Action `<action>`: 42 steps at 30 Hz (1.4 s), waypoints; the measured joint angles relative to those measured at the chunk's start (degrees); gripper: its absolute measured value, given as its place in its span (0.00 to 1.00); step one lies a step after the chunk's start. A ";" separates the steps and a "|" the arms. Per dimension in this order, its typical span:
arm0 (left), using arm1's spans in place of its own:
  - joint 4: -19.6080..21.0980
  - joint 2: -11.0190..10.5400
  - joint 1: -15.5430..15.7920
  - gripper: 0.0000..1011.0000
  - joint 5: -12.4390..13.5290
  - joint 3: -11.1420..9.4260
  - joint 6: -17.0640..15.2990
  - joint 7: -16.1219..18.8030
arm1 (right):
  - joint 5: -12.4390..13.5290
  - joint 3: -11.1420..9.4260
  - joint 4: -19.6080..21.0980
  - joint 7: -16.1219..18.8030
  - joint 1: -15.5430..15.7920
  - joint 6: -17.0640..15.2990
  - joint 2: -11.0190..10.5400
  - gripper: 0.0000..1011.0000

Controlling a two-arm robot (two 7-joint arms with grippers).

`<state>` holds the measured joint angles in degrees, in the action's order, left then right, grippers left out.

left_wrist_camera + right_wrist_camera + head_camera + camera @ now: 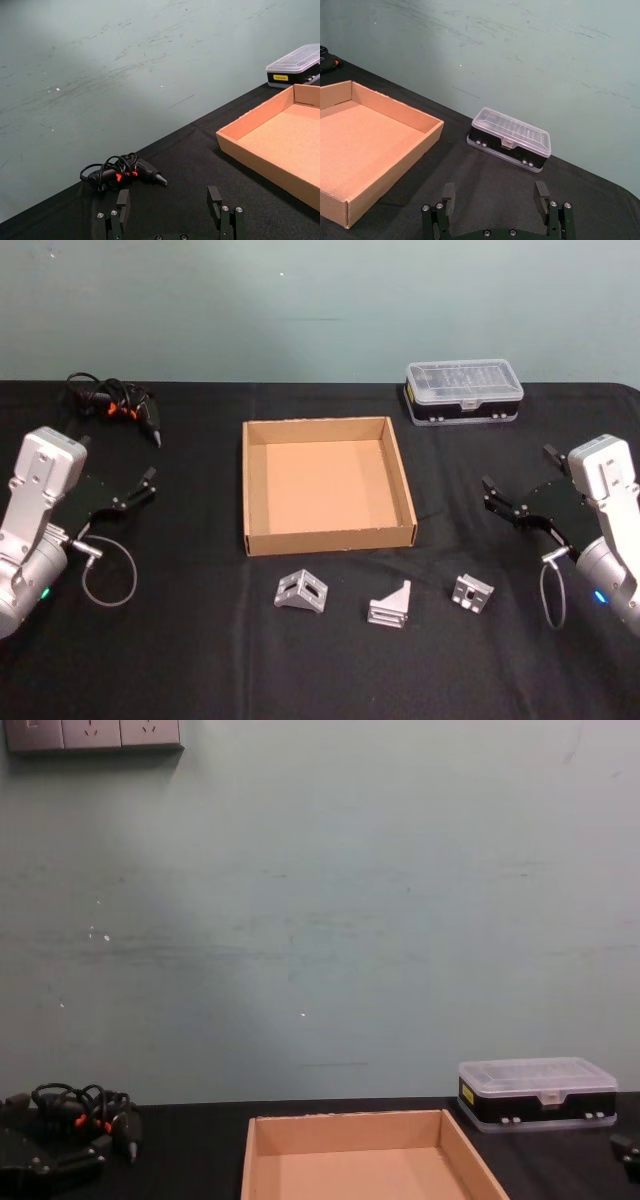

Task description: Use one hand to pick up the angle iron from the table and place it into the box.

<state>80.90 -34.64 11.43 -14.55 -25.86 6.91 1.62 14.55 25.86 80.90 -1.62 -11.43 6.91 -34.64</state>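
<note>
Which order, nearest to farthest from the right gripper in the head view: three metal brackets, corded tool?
1. right bracket, robot's side of the box, closest to the right gripper.
2. middle bracket, near the centre.
3. left bracket, left of centre.
4. corded tool, far left at the back.

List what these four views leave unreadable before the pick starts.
Chest view: the box has its near wall cut off by the bottom edge.
Head view: hole details of the left angle iron, middle angle iron and right angle iron are too small.
Plastic case: contents blurred behind the clear lid.
</note>
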 joint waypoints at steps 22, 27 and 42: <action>0.00 0.00 0.00 1.00 0.00 0.00 0.00 0.00 | 0.00 0.00 0.00 0.00 0.00 0.00 0.00 0.99; 0.00 0.00 0.00 1.00 0.00 0.00 0.00 0.00 | 0.00 0.00 0.00 0.00 0.00 0.00 0.00 0.99; 0.00 0.00 0.00 1.00 0.00 0.00 0.00 0.00 | 1.15 -1.56 3.22 1.07 2.43 0.42 -1.50 0.99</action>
<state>80.90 -34.65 11.43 -14.55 -25.86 6.91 1.62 15.70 24.31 84.12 -0.55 -9.00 7.33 -36.14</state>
